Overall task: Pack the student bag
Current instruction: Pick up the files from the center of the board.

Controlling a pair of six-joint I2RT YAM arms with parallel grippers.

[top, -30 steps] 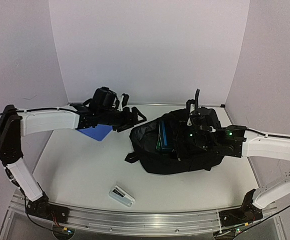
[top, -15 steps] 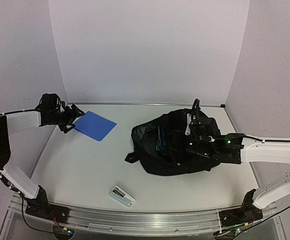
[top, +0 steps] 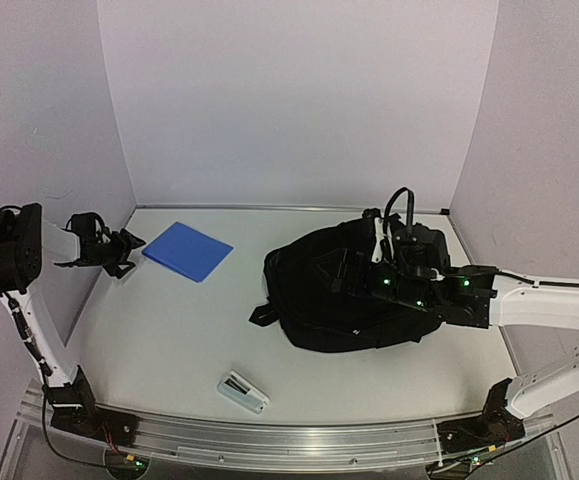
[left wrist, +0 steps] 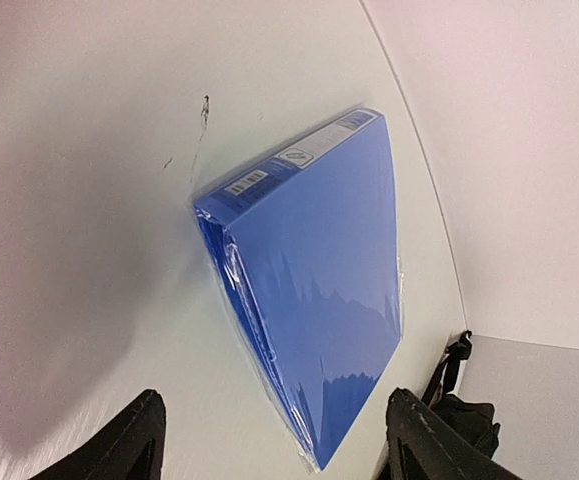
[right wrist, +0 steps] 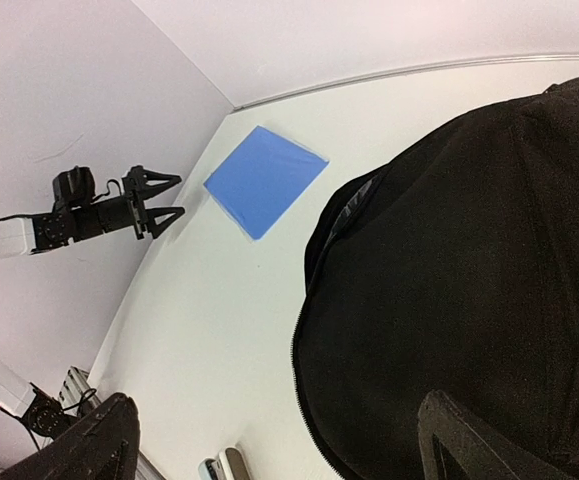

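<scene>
The large soft black fabric backpack (top: 349, 305) slumps right of centre on the white worktop (top: 169, 340). It looks limp and bulky, so a strap or the zipper edge is likely the surest hold. The right gripper (right wrist: 284, 440) above it and the left gripper (top: 125, 248) at far left both gape empty.

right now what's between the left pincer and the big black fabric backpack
A flat blue rectangular book lies between the left pincer and black backpack, touching neither; top view shows it.

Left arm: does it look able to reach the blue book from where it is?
Probably yes. The left gripper hangs open just beside the book, facing it, with bare table between them and nothing on top of it.
</scene>
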